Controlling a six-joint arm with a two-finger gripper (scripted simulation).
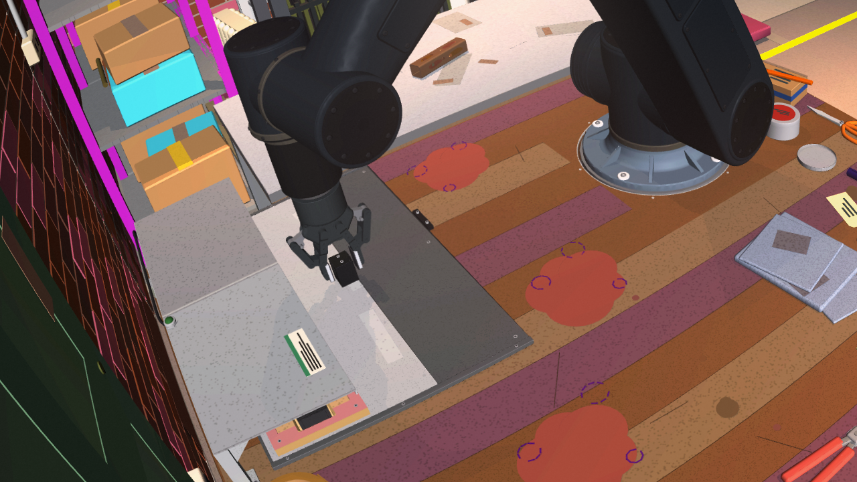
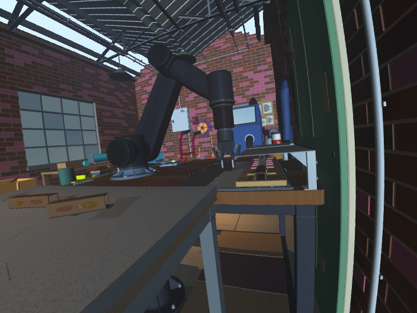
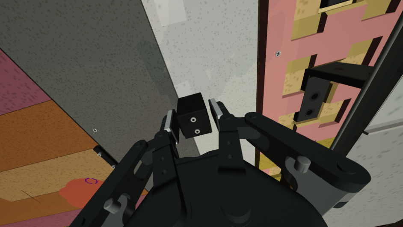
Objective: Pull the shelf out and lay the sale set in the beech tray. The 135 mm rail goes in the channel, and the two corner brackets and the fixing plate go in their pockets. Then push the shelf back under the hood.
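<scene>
At the left end of the bench the shelf sits under the grey hood, with only the near end of the beech tray poking out from under it. In the wrist camera the tray's pink-and-beech pockets show under the hood, with one black corner bracket standing in a pocket. My gripper hangs over the pale plate beside the hood, and it is open. A black block with two screw holes, the shelf's handle or a bracket, stands between the fingers. The rail and fixing plate are hidden.
The dark grey base plate lies right of the hood, a small black piece at its far edge. The robot's base stands to the right. Grey pads, tape and hand tools lie at the bench's right end.
</scene>
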